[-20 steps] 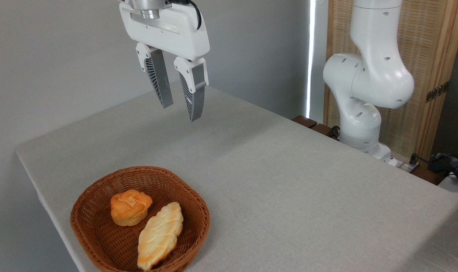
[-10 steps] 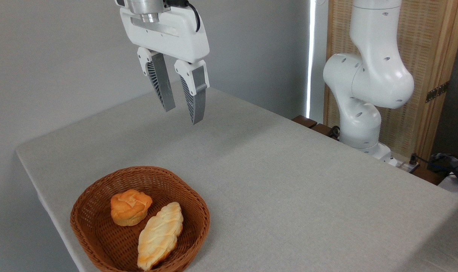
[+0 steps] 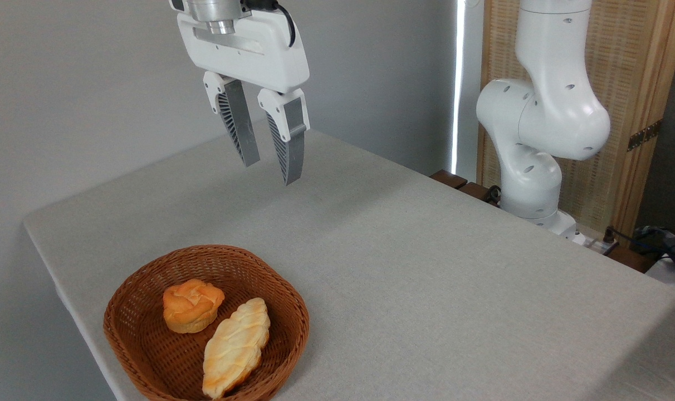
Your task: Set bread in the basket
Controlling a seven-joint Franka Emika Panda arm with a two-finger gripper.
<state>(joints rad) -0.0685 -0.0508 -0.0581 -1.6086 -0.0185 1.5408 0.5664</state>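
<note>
The bread (image 3: 235, 347), a long pale golden leaf-shaped pastry, lies inside the reddish-brown wicker basket (image 3: 142, 289) at the front left of the table, slanting from the middle toward the near rim. My gripper (image 3: 270, 172) hangs high above the table's far side, well behind and above the basket. Its two ribbed grey fingers (image 3: 290, 150) stand apart with nothing between them, so it is open.
A small round orange knotted bun (image 3: 191, 305) sits in the basket beside the bread, on its left. The arm's white base (image 3: 529, 184) stands at the table's right rear. The table's left edge (image 3: 42, 250) runs close past the basket. Grey cloth covers the tabletop.
The gripper has drifted slightly down and to the right over the second. The bread, bun and basket have stayed put.
</note>
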